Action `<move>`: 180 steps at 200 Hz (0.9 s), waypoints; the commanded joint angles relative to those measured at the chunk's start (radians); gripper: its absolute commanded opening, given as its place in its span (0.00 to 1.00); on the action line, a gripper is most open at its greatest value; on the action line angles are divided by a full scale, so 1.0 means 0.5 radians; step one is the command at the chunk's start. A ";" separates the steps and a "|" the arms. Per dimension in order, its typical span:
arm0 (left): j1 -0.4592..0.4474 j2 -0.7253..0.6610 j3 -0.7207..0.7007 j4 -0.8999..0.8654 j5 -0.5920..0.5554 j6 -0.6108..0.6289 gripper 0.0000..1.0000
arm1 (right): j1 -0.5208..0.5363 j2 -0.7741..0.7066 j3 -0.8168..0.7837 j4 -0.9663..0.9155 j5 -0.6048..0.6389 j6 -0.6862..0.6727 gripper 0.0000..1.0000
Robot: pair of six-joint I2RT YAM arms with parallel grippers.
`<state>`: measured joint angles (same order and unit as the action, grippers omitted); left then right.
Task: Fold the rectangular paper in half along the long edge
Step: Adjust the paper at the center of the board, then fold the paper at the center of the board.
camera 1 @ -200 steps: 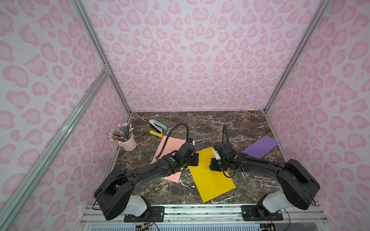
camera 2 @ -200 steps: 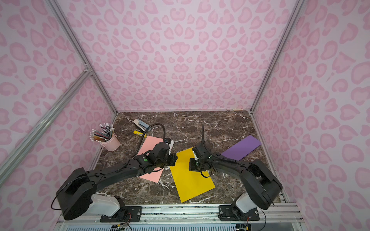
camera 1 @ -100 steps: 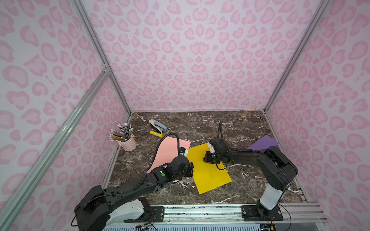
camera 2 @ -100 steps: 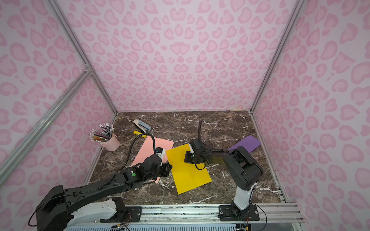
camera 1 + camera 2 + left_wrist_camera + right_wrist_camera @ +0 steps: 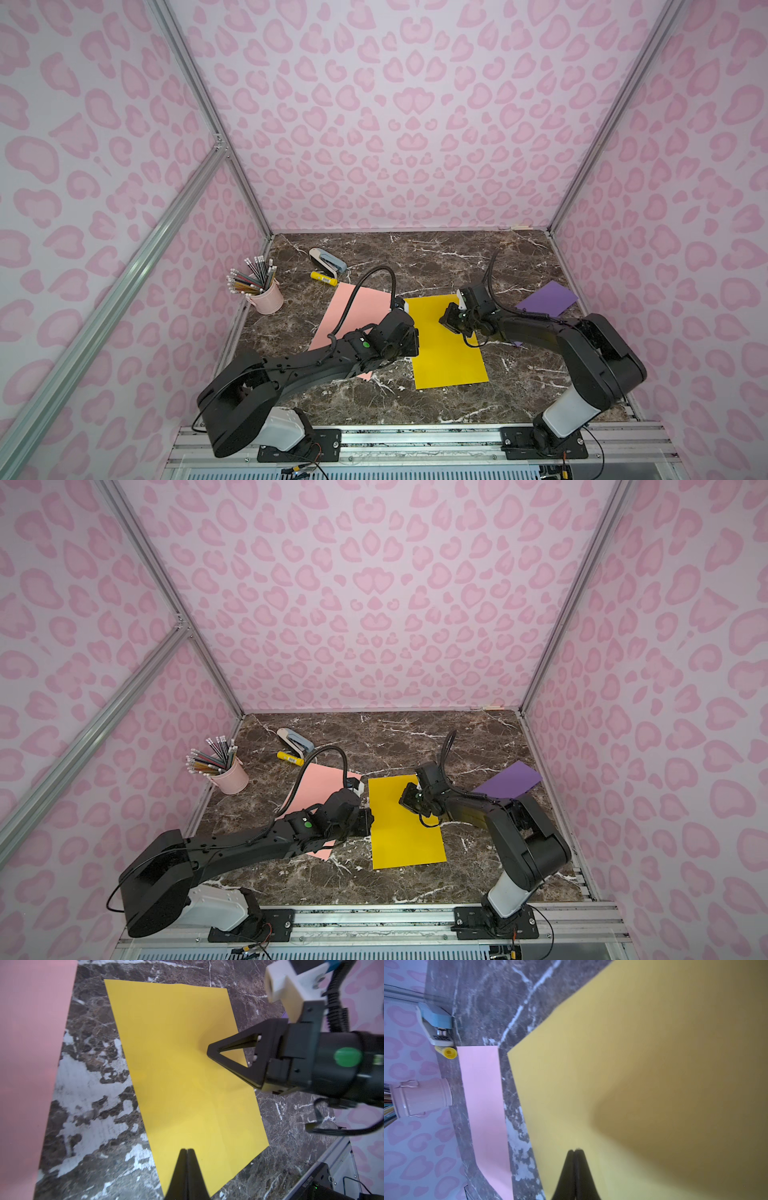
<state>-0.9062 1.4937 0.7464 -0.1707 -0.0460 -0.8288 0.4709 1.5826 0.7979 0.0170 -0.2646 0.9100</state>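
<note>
Lying flat, smooth yellow paper rectangle (matte), veined marble tabletop

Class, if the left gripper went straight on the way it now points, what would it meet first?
Probably the yellow paper: the shut left gripper points across it from its edge. The right gripper looks off that line, though depth is unclear.

Robot lab test booth, pink heart-print walls, aluminium frame, marble-look tabletop, rail-mounted arms

Pale pink walls printed with hearts, braced by aluminium posts, enclose a dark brown, white-veined marble worktop. A metal rail borders one edge. The light is even.
</note>
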 commanded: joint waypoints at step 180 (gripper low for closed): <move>-0.004 1.016 0.663 0.278 0.318 0.106 0.04 | -0.583 -0.027 -0.225 -0.478 -0.131 -0.969 0.53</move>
<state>-0.9096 1.9938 1.0901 -0.0826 0.1013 -0.7753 0.1772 1.5196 0.7036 -0.2031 -0.3012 0.4595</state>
